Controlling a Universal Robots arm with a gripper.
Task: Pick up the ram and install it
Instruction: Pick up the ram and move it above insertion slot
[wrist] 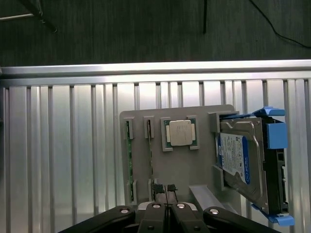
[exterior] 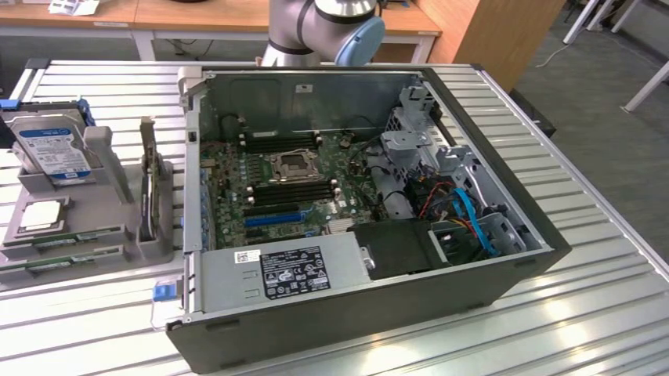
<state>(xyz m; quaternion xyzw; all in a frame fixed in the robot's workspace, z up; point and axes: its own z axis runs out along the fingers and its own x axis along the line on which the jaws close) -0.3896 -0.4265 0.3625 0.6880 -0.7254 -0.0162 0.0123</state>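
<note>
While the gripper (wrist: 165,194) hangs clenched, we list the ram (wrist: 129,160) slotted in the grey holder (wrist: 194,170) on the counter (wrist: 58,160), near the processor chip (wrist: 180,133), to the exterior view's left of the open case (exterior: 418,313).

In the exterior view, the open computer case (exterior: 502,266) walls off the gray holder (exterior: 152,252) at three o'clock. The upright hard drive (exterior: 52,153) stands at eleven (a tall card (exterior: 150,188) at two). Bare table slats (exterior: 74,321) lie free at six.
</note>
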